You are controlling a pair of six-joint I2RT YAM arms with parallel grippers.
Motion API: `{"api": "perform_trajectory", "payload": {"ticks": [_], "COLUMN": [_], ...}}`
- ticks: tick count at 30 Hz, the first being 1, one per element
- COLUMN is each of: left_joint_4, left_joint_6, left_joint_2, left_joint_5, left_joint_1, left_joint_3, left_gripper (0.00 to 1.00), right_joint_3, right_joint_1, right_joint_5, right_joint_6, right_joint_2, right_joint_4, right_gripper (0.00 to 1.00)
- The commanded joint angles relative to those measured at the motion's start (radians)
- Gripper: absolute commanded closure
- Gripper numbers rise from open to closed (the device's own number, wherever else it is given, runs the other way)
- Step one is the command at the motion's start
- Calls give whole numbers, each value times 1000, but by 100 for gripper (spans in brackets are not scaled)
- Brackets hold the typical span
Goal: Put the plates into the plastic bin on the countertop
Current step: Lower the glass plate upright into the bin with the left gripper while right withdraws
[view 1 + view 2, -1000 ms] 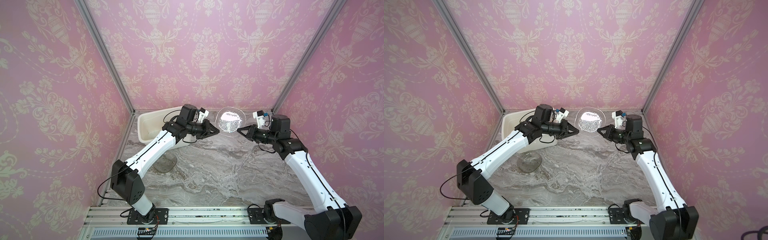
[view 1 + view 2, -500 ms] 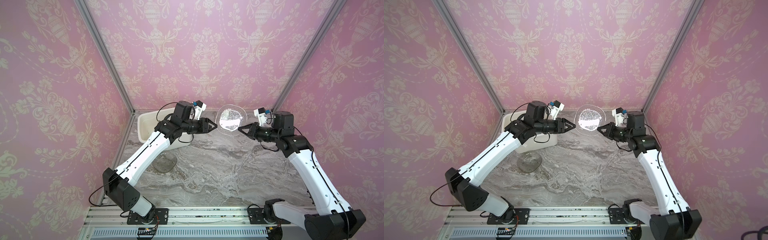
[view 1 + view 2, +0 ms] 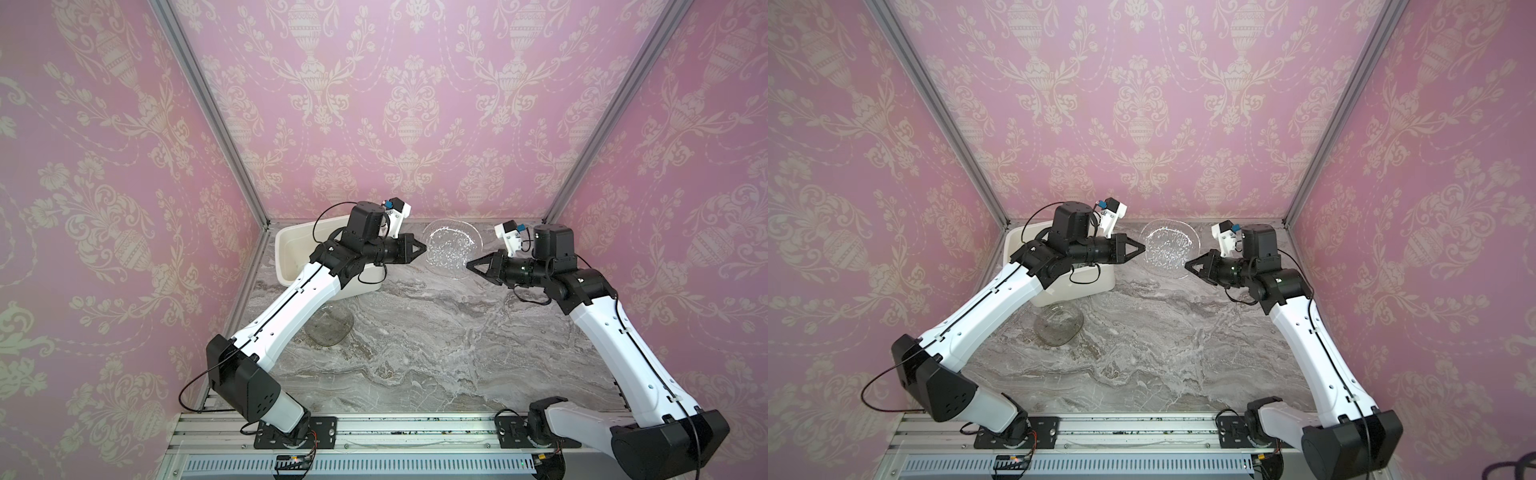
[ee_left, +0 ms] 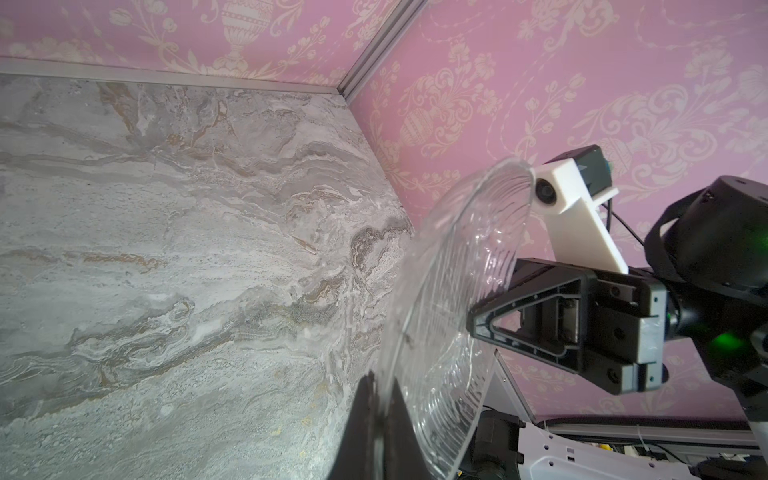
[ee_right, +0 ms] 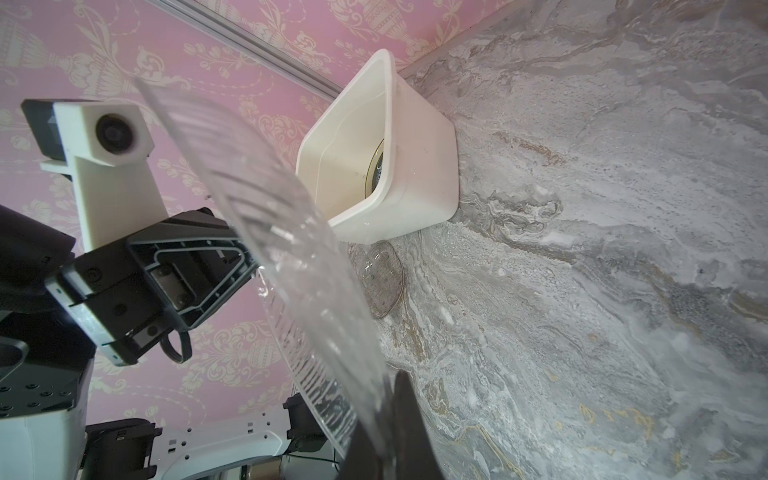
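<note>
Inside the bin (image 5: 419,137), right wrist view alone shows a plate (image 5: 375,172).

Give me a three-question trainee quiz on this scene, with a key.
1. True or false: the clear plate lies flat on the countertop.
2. Left gripper, right gripper: which has its jaws shut on that plate's rim? A) left only B) right only C) both
3. Fill in: a grey glass plate lies flat on the countertop beside the ____.

Key
1. False: it is held up on edge, off the surface.
2. C
3. plastic bin
</note>
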Motion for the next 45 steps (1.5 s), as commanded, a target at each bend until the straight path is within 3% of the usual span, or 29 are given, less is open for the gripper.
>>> {"api": "perform_trajectory", "payload": {"ticks": [1,3,5,9,12,16,23,31,45], "left_joint_4": [10,-10,-65,-149,-172,-165,-175,-236,-184], "left_joint_6": [6,10,13,-1,-40,-71,-33,25,30], "left_joint_2": [-15,-22,-30,-65,-103,-116,2,183,314], "left_joint_5": [-2,-30,-95,-241,-325,-342,-254,-228,-234], "left_joint_1": [-2,-1,2,39,116,253,446,509,544], "left_joint_3": [-8,-9,4,0,-40,-88,-72,2,-19], "left_gripper": [100,100,100,100,100,100,100,100,100], "right_joint_3": [-19,-19,-9,21,15,-50,-201,-255,-248], "right_joint_1": [13,13,13,11,9,10,9,9,9], "right_joint_5": [-9,1,25,93,136,165,150,134,124], "right_joint_6": [14,19,16,-2,3,34,57,71,71], "right_joint_2": [17,17,13,8,-5,-44,-114,-99,-50], "right_joint_4": [24,24,8,-46,-61,-49,-26,24,42], "right_gripper": [100,94,68,50,45,44,43,43,45]}}
